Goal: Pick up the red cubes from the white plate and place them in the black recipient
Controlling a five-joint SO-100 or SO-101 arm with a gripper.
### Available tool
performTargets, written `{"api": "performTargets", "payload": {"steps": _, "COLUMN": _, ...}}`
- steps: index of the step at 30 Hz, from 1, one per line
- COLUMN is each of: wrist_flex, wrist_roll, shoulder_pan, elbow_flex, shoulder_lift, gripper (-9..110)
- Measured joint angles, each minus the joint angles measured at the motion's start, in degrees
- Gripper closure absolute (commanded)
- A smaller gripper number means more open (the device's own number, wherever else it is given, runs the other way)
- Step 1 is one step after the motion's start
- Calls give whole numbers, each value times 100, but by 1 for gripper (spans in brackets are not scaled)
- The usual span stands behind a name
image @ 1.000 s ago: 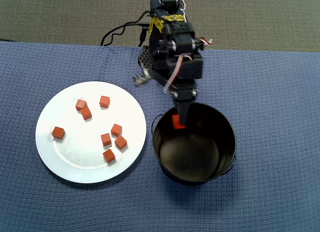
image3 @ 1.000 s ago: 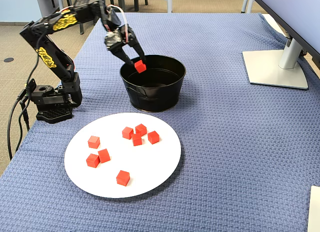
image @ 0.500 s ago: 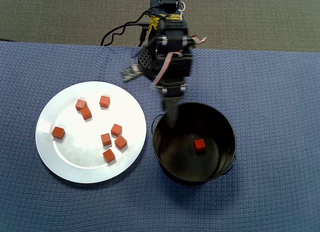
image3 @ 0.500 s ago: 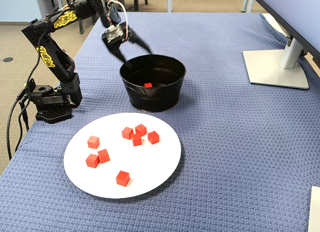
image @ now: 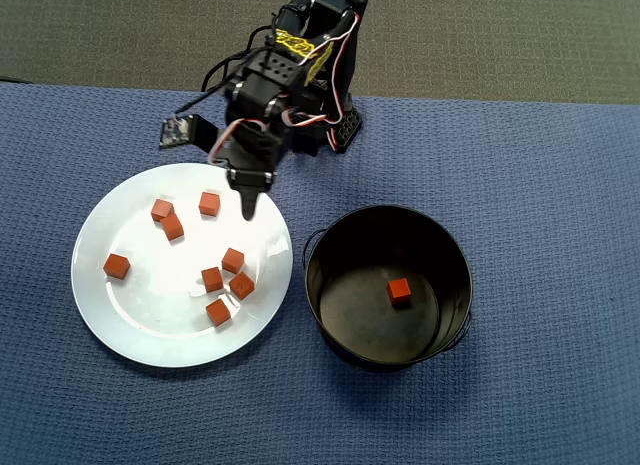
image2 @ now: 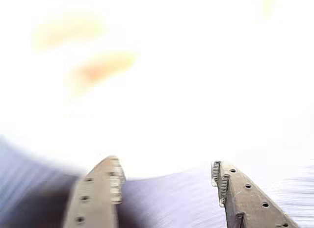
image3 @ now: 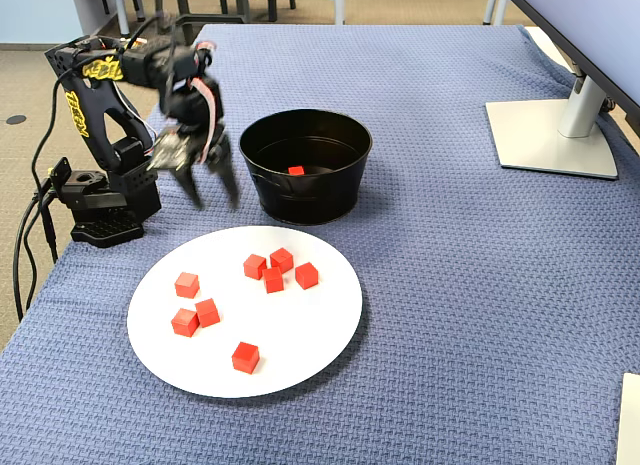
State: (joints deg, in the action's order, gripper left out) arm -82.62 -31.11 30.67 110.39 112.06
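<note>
- The red cubes (image: 212, 279) are split: eight lie on the white plate (image: 130, 330), one (image: 400, 291) already sits on the floor of the black recipient (image: 340, 240), a little toward 3 o'clock of its middle in the overhead view.
- On the plate, four cubes cluster near 4 o'clock of its centre, some touching or nearly so; three sit toward 11 and 12 o'clock, and one lies alone at 9 o'clock.
- The plate rests on the blue cloth (image: 540, 185), with the pot just beside it at 3 o'clock — rims close, not touching.
- The gripper (image: 248, 205) hangs over the plate's 1 o'clock rim, empty; the wrist view shows its fingers (image2: 114, 181) spread well apart with nothing between them, and the scene beyond is blurred.
- The step in hand looks like the reach for another cube — one delivered, eight left.
- The next move probably calls for lowering over a single cube; the one at 12 o'clock (image: 208, 203) is nearest and stands clear of its neighbours, so the jaws could straddle it cleanly.
- The tight cluster would likely be harder to enter.
</note>
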Motion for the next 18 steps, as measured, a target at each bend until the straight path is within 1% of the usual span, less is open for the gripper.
{"api": "performTargets", "payload": {"steps": 7, "wrist_flex": 782, "wrist_roll": 0, "shoulder_pan": 923, "elbow_flex": 650, "shoulder_lift": -158, "gripper": 86}}
{"api": "performTargets", "payload": {"steps": 18, "wrist_flex": 1635, "wrist_roll": -316, "shoulder_pan": 1424, "elbow_flex": 853, "shoulder_lift": -817, "gripper": 83}}
